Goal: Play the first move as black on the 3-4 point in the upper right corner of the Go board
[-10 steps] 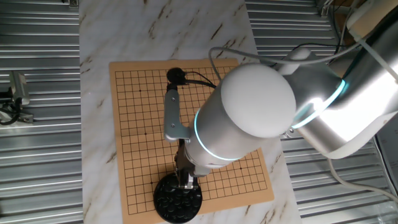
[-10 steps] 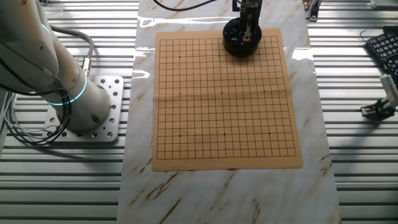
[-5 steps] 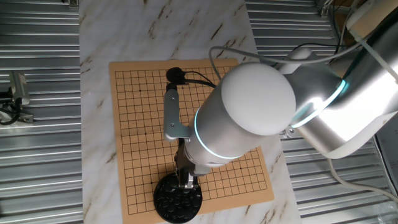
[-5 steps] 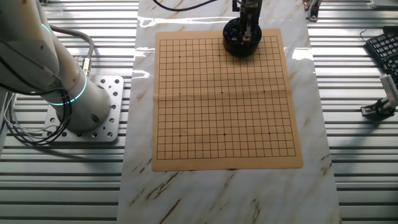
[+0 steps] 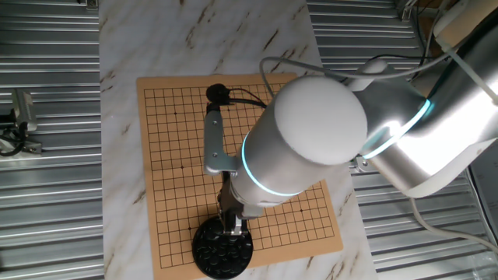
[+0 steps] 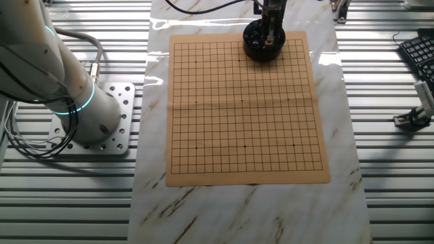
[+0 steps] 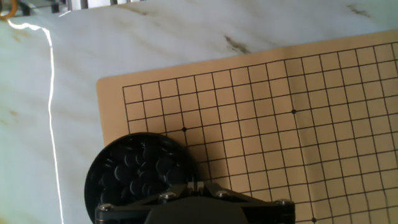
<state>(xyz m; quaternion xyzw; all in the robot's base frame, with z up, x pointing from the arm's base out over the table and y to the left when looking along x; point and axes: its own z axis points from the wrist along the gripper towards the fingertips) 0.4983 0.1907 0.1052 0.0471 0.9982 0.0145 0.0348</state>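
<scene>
Taking the Go board (image 6: 247, 108) as the landmark: it lies flat on the marble tabletop (image 6: 152, 196), its grid bare apart from a round black bowl (image 6: 264, 46) that sits on one corner area, overlapping the grid lines there. In the hand view the bowl (image 7: 140, 180) is full of glossy black stones (image 7: 163, 167), piled together, near the board's edge and just beside a star point. The gripper (image 6: 270, 35) stands directly over the bowl, its tips above the stones; the jaws are closed. In one fixed view the arm (image 5: 311, 148) hangs over the middle of the board, hiding much of it.
</scene>
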